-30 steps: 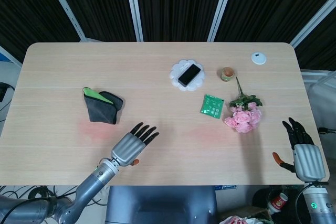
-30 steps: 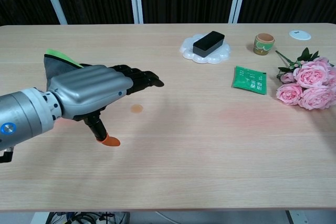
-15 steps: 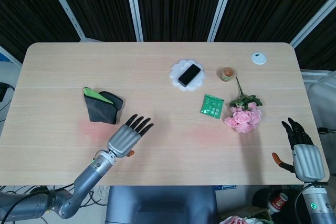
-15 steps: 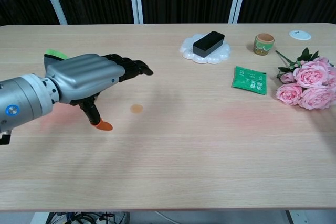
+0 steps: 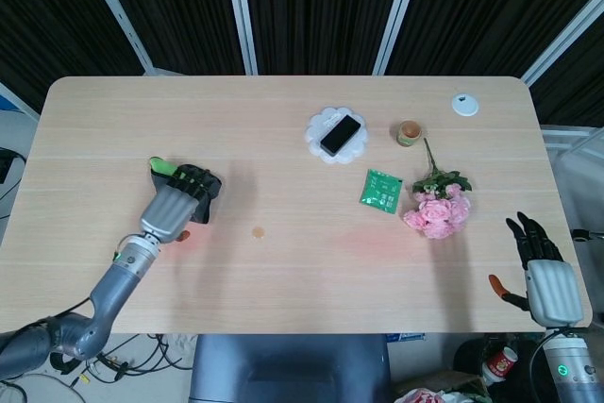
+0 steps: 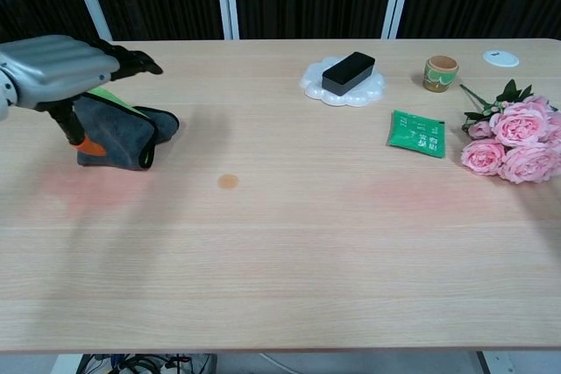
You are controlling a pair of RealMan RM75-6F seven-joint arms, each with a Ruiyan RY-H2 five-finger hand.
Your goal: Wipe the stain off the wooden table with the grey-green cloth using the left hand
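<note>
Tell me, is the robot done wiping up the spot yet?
Not yet. Nothing is wiped: the brown stain sits untouched on the wooden table. The left hand hovers open over the grey-green cloth, not gripping it. Grabbing the cloth and wiping are both left.

No legible text, brand, number or sign in either view. The green packet [image 6: 419,133] on the table [image 6: 351,243] carries pale printing on its face, too small and blurred to make out from the chest view; from the head view the same packet [image 5: 380,188] shows only faint light marks. The small white disc [image 5: 463,104] near the far right corner has a dark spot on it, not resolvable as a character or logo. The black block [image 6: 348,72] on the white dish [image 6: 372,87] shows no marking.
</note>
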